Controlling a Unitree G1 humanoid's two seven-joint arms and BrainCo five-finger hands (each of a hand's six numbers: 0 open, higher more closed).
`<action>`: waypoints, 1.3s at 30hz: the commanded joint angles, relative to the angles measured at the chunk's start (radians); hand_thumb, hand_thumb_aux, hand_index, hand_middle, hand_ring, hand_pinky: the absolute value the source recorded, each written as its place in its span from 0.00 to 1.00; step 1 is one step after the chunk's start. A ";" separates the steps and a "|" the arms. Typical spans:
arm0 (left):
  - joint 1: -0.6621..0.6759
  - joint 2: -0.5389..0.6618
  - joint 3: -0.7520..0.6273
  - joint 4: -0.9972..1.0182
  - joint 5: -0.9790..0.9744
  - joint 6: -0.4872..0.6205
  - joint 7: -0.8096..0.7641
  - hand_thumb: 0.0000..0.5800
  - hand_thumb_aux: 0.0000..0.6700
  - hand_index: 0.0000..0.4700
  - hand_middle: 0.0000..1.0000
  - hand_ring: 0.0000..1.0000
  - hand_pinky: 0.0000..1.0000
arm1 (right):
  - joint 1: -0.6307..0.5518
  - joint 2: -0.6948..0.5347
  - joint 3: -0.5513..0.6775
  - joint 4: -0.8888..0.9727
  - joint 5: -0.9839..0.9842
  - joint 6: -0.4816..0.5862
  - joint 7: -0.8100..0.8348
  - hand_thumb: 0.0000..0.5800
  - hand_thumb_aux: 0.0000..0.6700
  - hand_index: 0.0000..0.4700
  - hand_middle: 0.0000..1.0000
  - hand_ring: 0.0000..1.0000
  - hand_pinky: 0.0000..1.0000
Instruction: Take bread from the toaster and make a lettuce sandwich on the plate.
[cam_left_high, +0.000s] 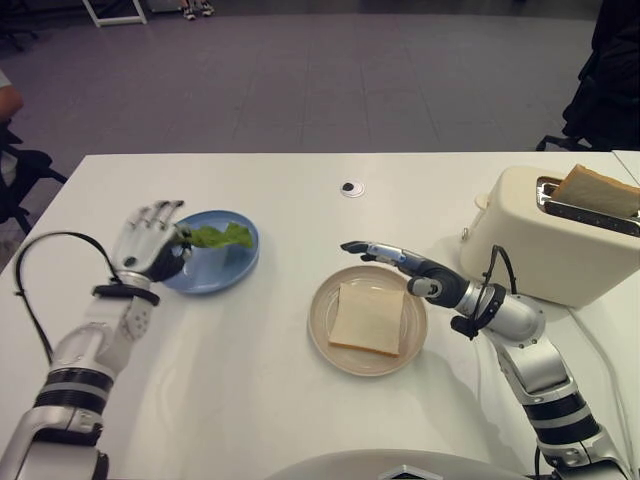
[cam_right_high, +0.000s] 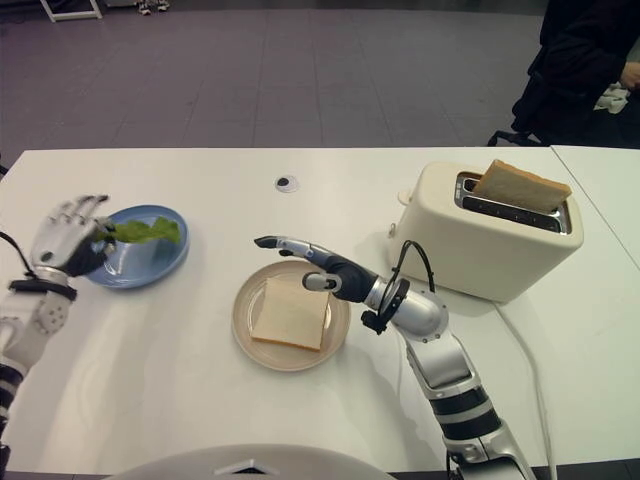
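My left hand sits at the left rim of a blue plate and pinches one end of a green lettuce leaf, which hangs just over that plate. A beige plate in the middle holds one slice of bread. Over its far right rim my right hand is stretched out flat, fingers pointing left, holding nothing. The cream toaster stands at the right with a second slice of bread sticking up from its slot.
A small round black-and-white disc lies on the white table behind the plates. The toaster's white cable runs along the table at the right. Chairs stand beyond the far edge.
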 joint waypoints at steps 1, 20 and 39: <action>0.076 -0.029 0.071 -0.324 -0.022 0.046 -0.079 1.00 1.00 1.00 0.00 0.00 0.00 | 0.000 -0.006 -0.086 0.012 0.025 -0.010 -0.028 0.00 0.00 0.00 0.00 0.00 0.00; 0.121 -0.473 -0.387 -0.443 0.171 -0.005 -0.189 1.00 1.00 1.00 0.00 0.00 0.00 | 0.046 -0.008 -0.222 0.120 0.055 -0.075 -0.040 0.00 0.00 0.00 0.00 0.00 0.00; 0.250 -0.431 -0.325 -0.555 0.234 -0.025 -0.134 1.00 1.00 1.00 0.00 0.00 0.00 | 0.038 -0.012 -0.229 0.138 0.072 -0.079 -0.016 0.00 0.00 0.00 0.00 0.00 0.00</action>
